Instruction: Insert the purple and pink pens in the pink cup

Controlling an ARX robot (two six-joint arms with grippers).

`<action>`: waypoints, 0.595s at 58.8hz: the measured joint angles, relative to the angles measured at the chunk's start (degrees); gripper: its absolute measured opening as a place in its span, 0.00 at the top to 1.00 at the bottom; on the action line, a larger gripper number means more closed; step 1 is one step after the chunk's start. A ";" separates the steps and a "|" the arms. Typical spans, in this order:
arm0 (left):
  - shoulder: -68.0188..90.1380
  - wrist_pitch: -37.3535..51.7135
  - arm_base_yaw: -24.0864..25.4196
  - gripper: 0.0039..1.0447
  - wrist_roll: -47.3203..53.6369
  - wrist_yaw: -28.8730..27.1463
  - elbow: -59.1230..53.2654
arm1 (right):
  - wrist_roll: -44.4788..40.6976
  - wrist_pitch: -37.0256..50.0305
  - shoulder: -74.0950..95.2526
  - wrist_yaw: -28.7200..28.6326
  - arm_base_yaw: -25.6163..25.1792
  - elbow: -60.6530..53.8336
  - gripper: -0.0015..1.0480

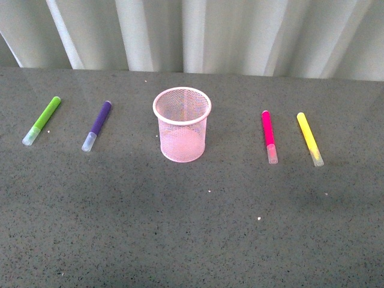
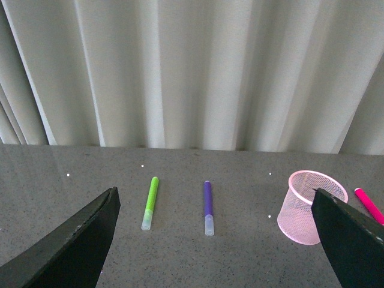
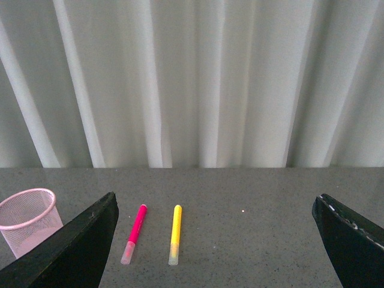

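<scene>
The pink cup point(image 1: 182, 141) stands upright and empty on the bench point(image 1: 198, 240). The purple pen point(image 1: 98, 125) lies to its left, the pink pen point(image 1: 269, 135) to its right, both apart from it. So 0 of 2 pens are in. The left end effector point(image 2: 215, 192) and right end effector point(image 3: 216, 196) hover spread wide, holding nothing.

A left gripper point(image 2: 214, 190) finger point(image 2: 351, 240) hides the pink cup's point(image 2: 300, 210) right side and the pink pen's point(image 2: 365, 201) near end; a right gripper point(image 3: 216, 195) finger covers the cup's base.
</scene>
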 joint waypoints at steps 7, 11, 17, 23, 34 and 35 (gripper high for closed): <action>0.00 0.00 0.00 0.06 0.00 0.00 0.00 | 0.00 0.00 0.00 -0.02 0.00 0.00 0.07; 0.00 0.00 0.00 0.06 0.00 0.00 0.00 | 0.00 0.00 0.00 -0.02 0.00 0.00 0.07; 0.00 0.00 0.00 0.06 0.00 0.00 0.00 | 0.00 0.00 0.00 -0.02 0.00 0.00 0.07; 0.00 0.00 0.00 0.06 0.00 0.00 0.00 | 0.00 0.00 0.00 -0.02 0.00 0.00 0.07; 0.00 0.00 0.00 0.06 0.00 0.00 0.00 | 0.00 0.00 0.00 -0.02 0.00 0.00 0.07; 0.00 0.00 0.00 0.06 0.00 0.00 0.00 | 0.00 0.00 0.00 -0.02 0.00 0.00 0.07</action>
